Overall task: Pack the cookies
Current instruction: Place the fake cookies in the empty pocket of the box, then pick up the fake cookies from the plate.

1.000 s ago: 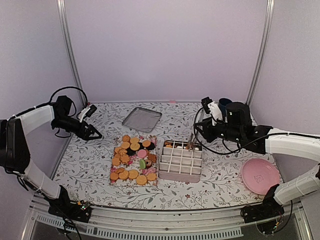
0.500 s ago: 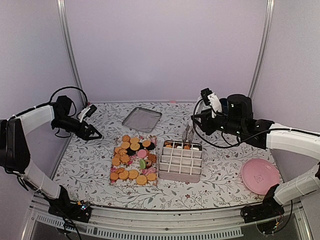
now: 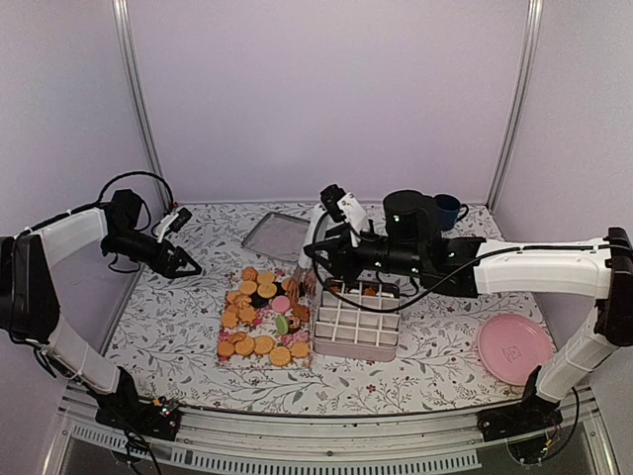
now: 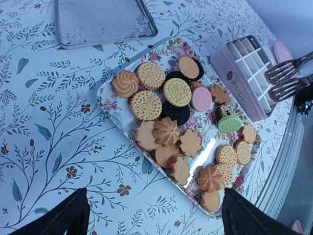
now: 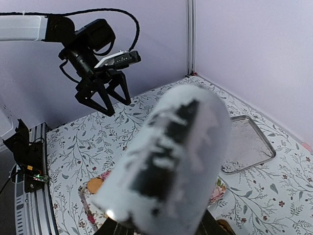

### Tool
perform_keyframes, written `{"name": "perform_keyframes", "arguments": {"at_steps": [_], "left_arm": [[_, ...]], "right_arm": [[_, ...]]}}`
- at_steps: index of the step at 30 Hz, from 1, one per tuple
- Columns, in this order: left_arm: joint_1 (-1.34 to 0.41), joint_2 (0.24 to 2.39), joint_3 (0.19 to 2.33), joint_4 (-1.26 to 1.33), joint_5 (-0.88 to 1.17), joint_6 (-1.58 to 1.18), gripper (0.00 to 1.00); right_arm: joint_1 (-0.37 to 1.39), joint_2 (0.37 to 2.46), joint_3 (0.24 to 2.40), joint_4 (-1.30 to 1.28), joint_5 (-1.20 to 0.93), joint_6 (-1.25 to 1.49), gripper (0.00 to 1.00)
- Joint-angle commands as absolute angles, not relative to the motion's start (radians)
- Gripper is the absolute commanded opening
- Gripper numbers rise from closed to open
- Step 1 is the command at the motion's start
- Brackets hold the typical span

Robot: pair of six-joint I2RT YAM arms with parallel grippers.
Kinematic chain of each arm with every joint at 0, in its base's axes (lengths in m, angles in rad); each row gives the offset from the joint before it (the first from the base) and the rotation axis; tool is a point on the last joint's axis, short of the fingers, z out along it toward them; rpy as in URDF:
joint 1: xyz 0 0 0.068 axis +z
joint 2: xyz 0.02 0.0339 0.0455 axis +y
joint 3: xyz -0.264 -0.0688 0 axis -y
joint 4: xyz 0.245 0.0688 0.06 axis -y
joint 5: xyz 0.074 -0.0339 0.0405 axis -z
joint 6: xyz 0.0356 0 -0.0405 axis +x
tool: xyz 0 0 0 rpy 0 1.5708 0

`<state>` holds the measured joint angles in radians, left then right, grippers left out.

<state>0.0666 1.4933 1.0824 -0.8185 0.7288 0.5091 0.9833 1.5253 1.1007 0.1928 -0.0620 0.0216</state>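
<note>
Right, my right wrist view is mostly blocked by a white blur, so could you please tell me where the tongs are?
Observer: The tongs hang raised, about where the cookie tray meets the divided box.
Operator: Thank you. Does the box hold anything?
Observer: Yes, a few cookies in its far row; the nearer cells look empty.
Operator: Are any odd-coloured ones on the tray?
Observer: Yes, one pink cookie, close to a green cookie.
</note>
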Motion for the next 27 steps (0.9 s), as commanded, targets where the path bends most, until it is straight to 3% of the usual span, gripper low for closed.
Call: {"name": "perform_keyframes", "arguments": {"at_steps": [1,15,27], "left_arm": [[0.072,1.498,1.100,-0.836,0.736,0.532,0.94],[0.074,1.499,1.095,-0.836,0.738,0.549,0.94],[0.078,1.496,1.092,-0.837,0.736,0.551,0.94]], "right_arm": [[1.023,1.625,1.174,0.278,-0.093,0.021,0.36],[1.058,1.774,1.245,0.295,-0.084,0.016,0.39],[1.063,1.823,1.261,0.311,-0.092,0.031,0.32]]}}
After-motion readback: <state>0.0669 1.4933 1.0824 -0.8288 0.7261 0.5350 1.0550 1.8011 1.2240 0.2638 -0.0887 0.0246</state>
